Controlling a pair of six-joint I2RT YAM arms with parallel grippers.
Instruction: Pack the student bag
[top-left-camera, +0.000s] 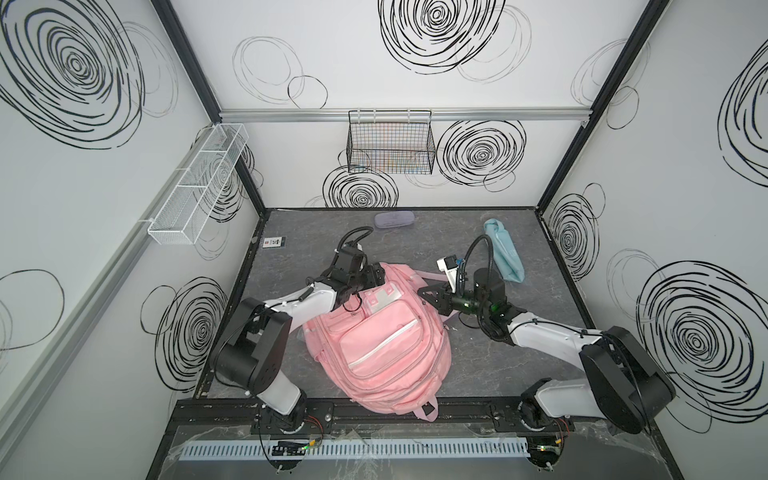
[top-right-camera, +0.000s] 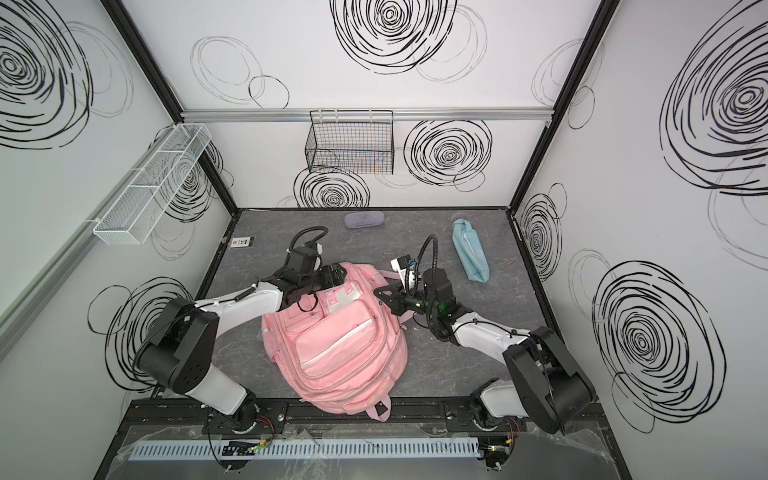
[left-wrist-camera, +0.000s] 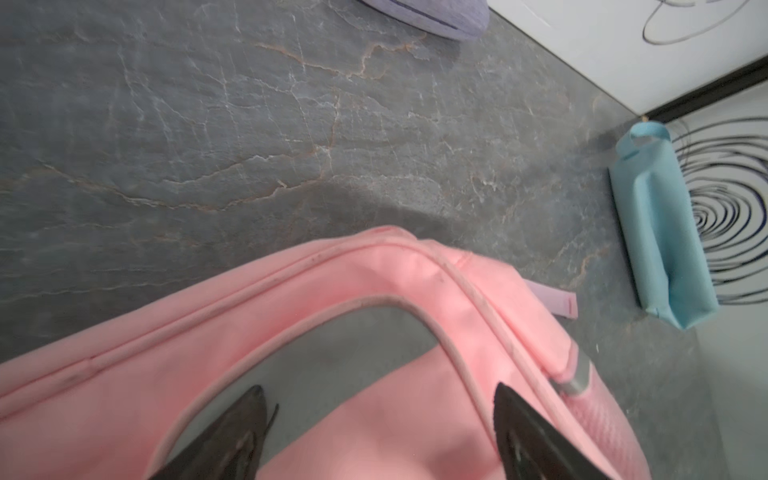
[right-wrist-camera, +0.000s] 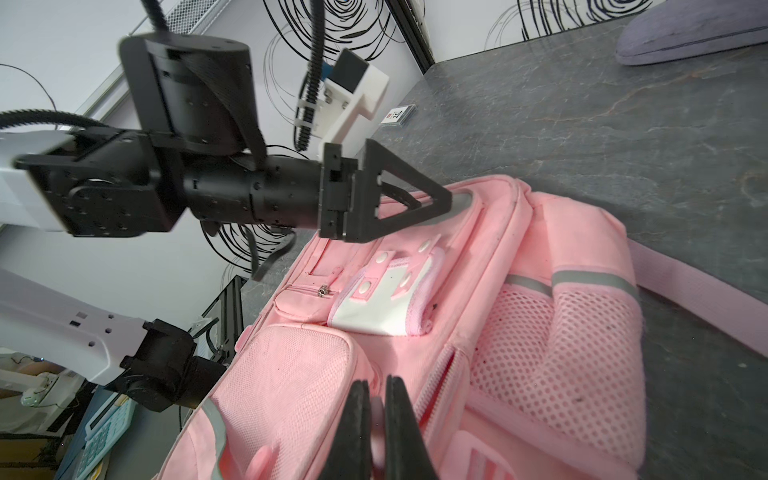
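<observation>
Though top views hide it | wrist: right fingers (right-wrist-camera: 353, 432) pinch student bag (right-wrist-camera: 540, 332)

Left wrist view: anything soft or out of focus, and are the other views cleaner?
Left wrist: bag rim and left tool soft, too near; table veins clearer. Right wrist: right tool blurred, bag mesh sharp. Both top views: even light, faint shadows, sharp throughout.

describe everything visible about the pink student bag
The student bag is a pink fabric backpack with zipped front pockets, a white zip stripe, a white flap patch, mesh sides and grey strips. It lies front up on the grey table. The open left gripper is at its top; the shut right gripper pinches a pink tab on its side.
</observation>
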